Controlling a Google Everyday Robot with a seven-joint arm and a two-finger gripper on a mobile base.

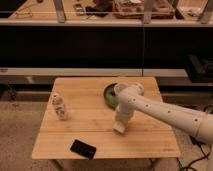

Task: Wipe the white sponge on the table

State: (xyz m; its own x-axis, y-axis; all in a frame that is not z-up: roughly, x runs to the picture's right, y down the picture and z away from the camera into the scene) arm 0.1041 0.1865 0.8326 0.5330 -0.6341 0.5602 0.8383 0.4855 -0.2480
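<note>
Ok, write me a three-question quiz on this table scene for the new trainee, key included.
1. True or false: the black phone lies near the front edge of the table.
2. Pick one: the end effector is A) lifted high above the table, B) down near the middle of the tabletop, closed on the white sponge, C) resting on the phone.
3. What stands near the table's left edge, as the camera sees it?
Key: 1 true; 2 B; 3 the small white bottle.
</note>
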